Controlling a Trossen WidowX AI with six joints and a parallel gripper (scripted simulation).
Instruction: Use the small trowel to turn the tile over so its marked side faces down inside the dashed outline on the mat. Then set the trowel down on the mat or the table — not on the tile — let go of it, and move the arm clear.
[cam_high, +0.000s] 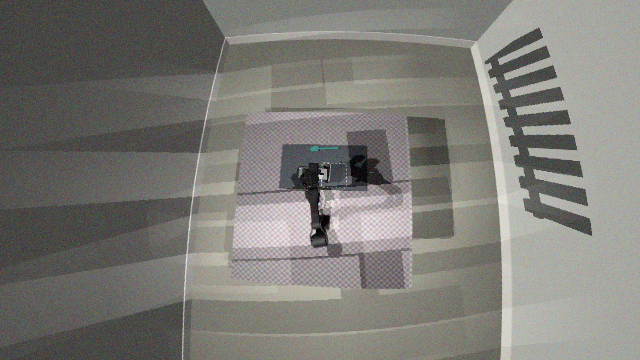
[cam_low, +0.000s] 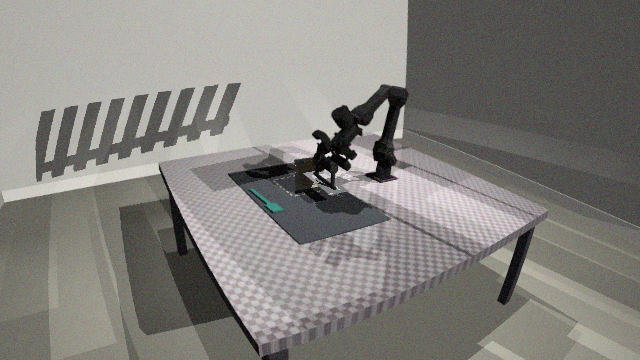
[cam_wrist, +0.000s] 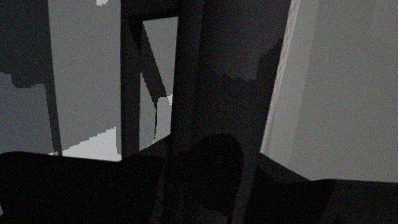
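My gripper (cam_high: 312, 176) (cam_low: 326, 181) is low over the mat (cam_high: 291, 152) (cam_low: 310, 227), shut on the trowel, whose dark handle (cam_wrist: 212, 172) fills the middle of the wrist view. The trowel's blade is mostly hidden by the fingers and shadow. The tile (cam_low: 303, 175) stands on edge, roughly upright, just beyond the fingers, with a plain brownish face towards the exterior camera. It is beside or over the near side of the dashed outline (cam_high: 346, 175); its exact lower edge is hard to tell. The marked face cannot be made out.
A teal spatula-like tool (cam_high: 325, 148) (cam_low: 266, 201) lies along the mat's far edge. The checkered table (cam_high: 260, 230) (cam_low: 240, 280) extends around the mat. The arm's base stands on the table behind the gripper. Strong shadows cross the mat and table.
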